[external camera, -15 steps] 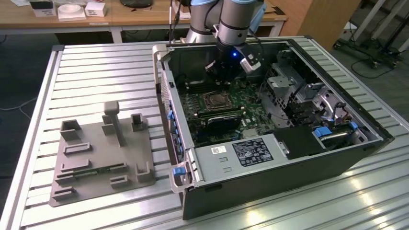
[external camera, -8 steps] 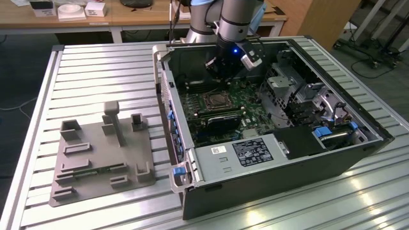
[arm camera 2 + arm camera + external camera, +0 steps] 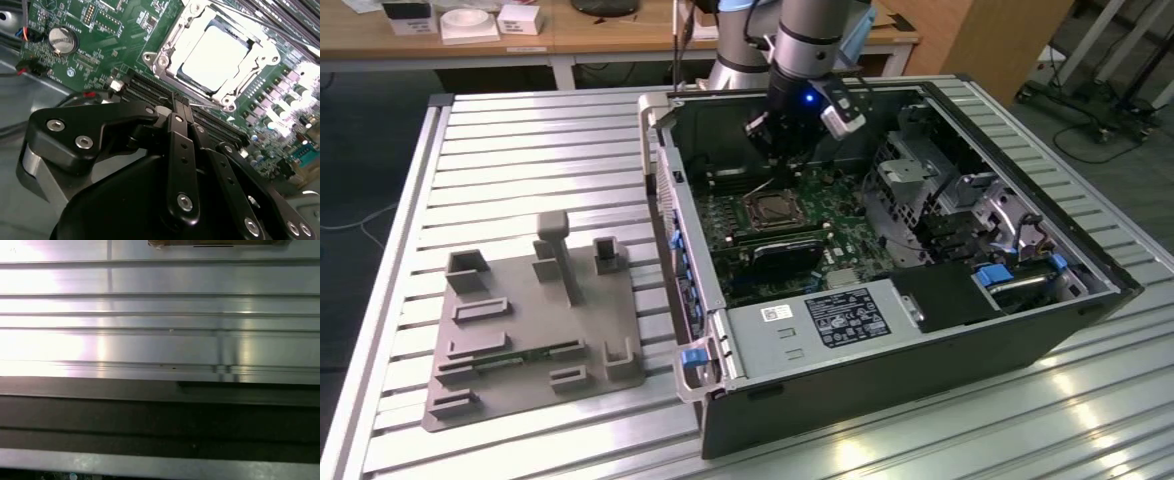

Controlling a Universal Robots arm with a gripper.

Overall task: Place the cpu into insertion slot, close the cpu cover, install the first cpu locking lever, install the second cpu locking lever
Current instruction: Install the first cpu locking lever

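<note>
The cpu lies in the insertion slot at the centre of the exterior view, framed by the cpu cover. My gripper hangs higher in the frame, jaws closed and empty.

No legible txt; PSU label print unreadable.

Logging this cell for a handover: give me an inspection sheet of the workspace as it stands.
Surface: slotted aluminium table, carrying the open computer case.
Job's things: cpu seated in the insertion slot; cpu cover looks lowered around it.
Clutter: grey fixture tray beside the case.
Grippers: gripper hovers above the memory slots, jaws shut, empty.
Cables: red and black wires at the board's edge.
Surroundings: wooden desk behind the table.
</note>
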